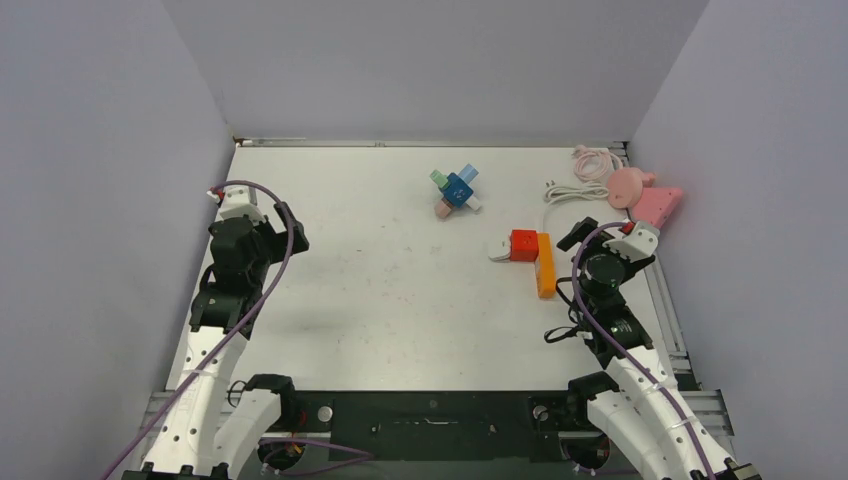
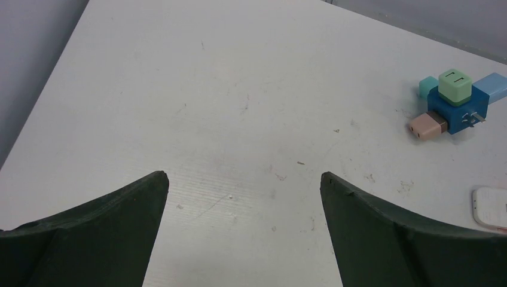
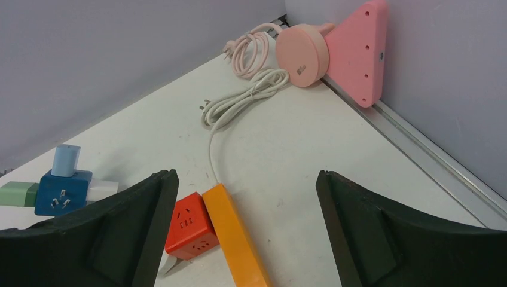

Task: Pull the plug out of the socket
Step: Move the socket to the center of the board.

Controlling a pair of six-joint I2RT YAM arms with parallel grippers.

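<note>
Dark fingers of the right gripper [image 3: 245, 174] fill the near edge, spread wide, holding nothing. Just past them a red plastic cube adapter [image 3: 191, 233] touches the left side of an orange bar-shaped power strip [image 3: 236, 239], right of table centre. A flat white plug [image 1: 499, 250] sits at the cube's left face. The left gripper [image 2: 243, 175] is also wide open and empty, over the white table [image 2: 209, 72] at left. Far centre is a blue cube socket [image 2: 457, 110] with green, tan and pale-blue plugs in it. Can't tell which plug is meant; the red/orange pair is likeliest, being nearest the right arm. To do it well, pin the strip with one gripper, pinch the cube across its flat sides and pull straight along the pins without twisting. The light strip will probably slide if not held.
</note>
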